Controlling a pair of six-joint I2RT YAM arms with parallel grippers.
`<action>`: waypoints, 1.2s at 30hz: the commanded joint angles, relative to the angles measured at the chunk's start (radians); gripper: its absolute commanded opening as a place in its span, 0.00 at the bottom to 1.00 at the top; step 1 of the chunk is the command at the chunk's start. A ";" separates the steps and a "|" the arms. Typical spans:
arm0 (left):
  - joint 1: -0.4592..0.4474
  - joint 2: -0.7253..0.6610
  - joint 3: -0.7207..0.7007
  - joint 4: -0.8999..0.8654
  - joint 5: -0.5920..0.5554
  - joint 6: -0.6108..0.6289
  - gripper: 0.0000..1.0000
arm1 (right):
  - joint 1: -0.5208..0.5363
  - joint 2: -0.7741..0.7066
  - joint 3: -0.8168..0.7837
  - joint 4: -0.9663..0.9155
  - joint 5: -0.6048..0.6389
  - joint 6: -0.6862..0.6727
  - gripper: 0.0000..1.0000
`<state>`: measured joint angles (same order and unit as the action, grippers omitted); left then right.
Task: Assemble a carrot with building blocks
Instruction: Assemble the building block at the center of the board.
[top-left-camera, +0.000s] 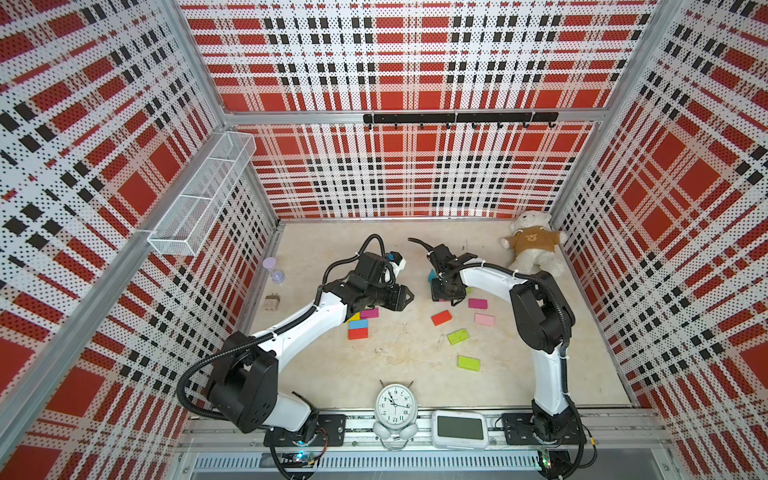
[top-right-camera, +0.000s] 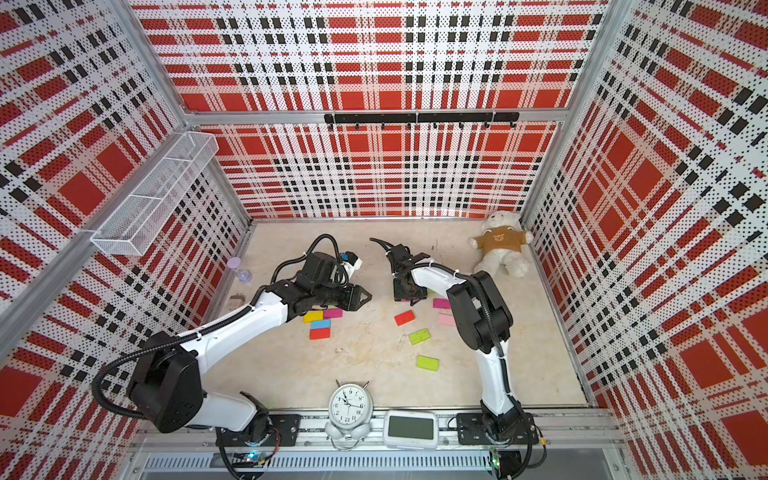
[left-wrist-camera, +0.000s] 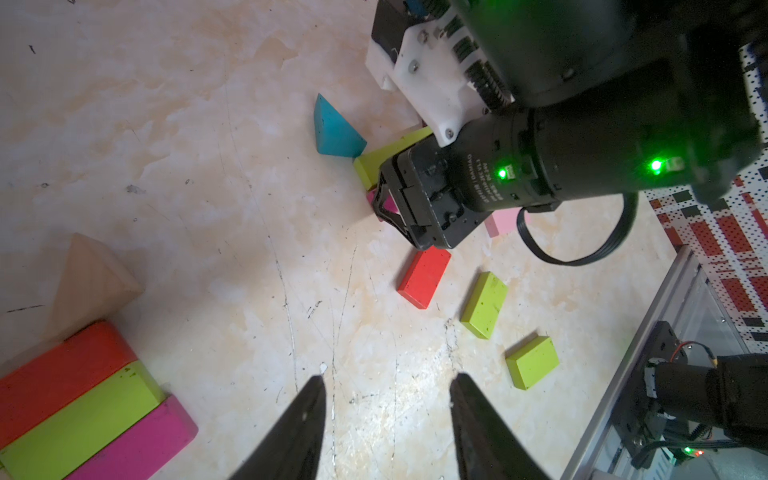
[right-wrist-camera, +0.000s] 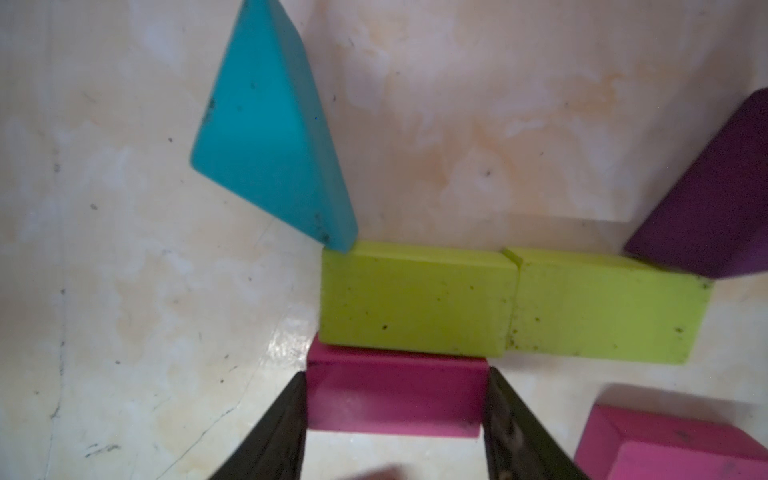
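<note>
Near mid-frame in both top views, the right hand (right-wrist-camera: 397, 372) pinches a magenta block (right-wrist-camera: 395, 399) flush against one of 2 lime blocks (right-wrist-camera: 415, 299), the one touching a teal wedge (right-wrist-camera: 266, 137). Placement seems underway; next it must release without nudging them. The left hand (left-wrist-camera: 388, 377) hovers spread, empty.

Teal wedge (right-wrist-camera: 266, 137), lime blocks (right-wrist-camera: 415, 299), magenta block (right-wrist-camera: 395, 399), red-plaid walls (top-left-camera: 415, 62).

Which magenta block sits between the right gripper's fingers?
The magenta block lying flush against the long side of a lime block, its ends touching the fingers of the right gripper. The other magenta block nearby lies off to the side, untouched.
</note>
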<state>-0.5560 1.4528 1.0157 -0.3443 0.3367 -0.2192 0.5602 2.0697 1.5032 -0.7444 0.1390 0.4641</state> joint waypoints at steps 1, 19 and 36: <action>0.005 0.004 -0.002 0.025 0.012 0.009 0.52 | -0.005 0.024 0.023 -0.003 0.011 0.015 0.59; 0.004 0.006 -0.006 0.032 0.019 0.003 0.52 | -0.006 0.031 0.030 -0.001 0.014 0.013 0.61; 0.005 0.002 -0.012 0.038 0.023 0.000 0.52 | -0.008 -0.009 0.030 -0.009 0.017 0.016 0.73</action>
<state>-0.5560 1.4548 1.0153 -0.3267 0.3519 -0.2199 0.5575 2.0804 1.5127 -0.7513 0.1421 0.4652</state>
